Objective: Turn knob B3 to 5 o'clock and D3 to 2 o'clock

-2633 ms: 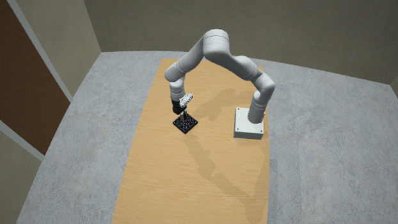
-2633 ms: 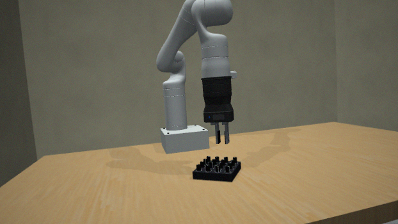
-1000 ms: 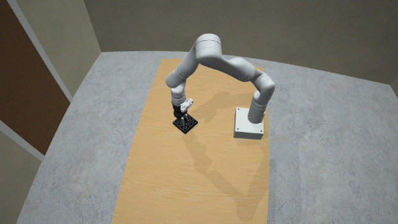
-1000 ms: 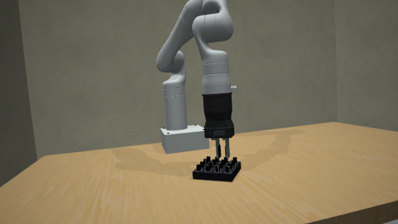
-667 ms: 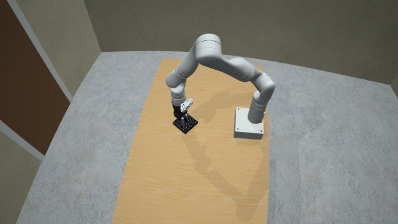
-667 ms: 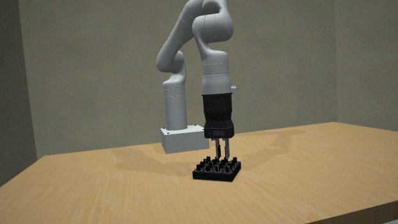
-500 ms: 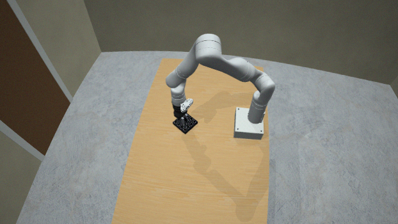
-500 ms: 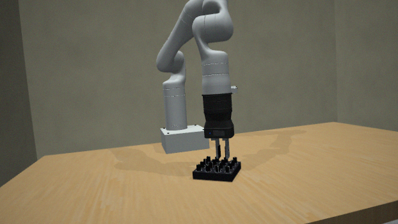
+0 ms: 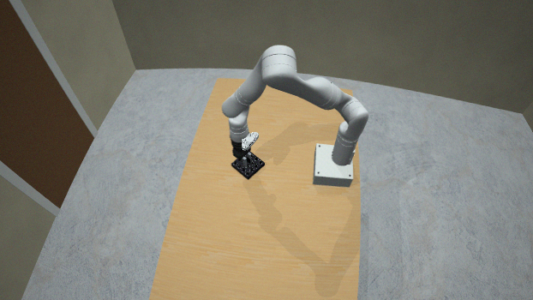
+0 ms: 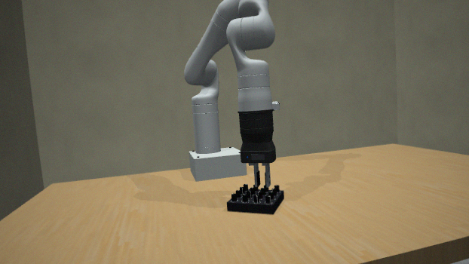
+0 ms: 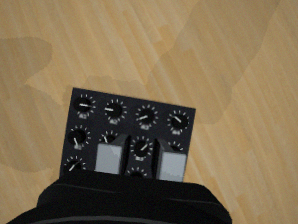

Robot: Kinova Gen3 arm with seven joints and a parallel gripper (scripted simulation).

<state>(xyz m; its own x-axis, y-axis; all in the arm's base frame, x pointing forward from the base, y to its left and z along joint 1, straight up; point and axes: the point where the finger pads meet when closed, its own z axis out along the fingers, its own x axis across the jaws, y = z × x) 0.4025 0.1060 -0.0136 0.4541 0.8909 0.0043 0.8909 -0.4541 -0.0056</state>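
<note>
Black knob box (image 9: pixel 238 168) (image 10: pixel 249 207) (image 11: pixel 129 102) sits beneath the gripper (image 9: pixel 244 159) (image 10: pixel 262 186) (image 11: pixel 140 162), whose parted fingers grasp nothing, one either side of knob B3 (image 11: pixel 141 148); the small printed names are too blurred to read reliably.

The gripper (image 9: pixel 244 162) (image 10: pixel 262 186) (image 11: pixel 141 151) is lower than 2.6 seconds ago: its fingertips, then well above the knob box (image 9: pixel 249 171) (image 10: pixel 250 207) (image 11: pixel 127 122), are now down near the knob tops. The arm (image 9: pixel 279 64) (image 10: pixel 253 81) has sunk with it, and its bent elbow sits lower. The arm's shadow (image 9: pixel 269 214) (image 10: pixel 166 188) on the table has shifted too.
</note>
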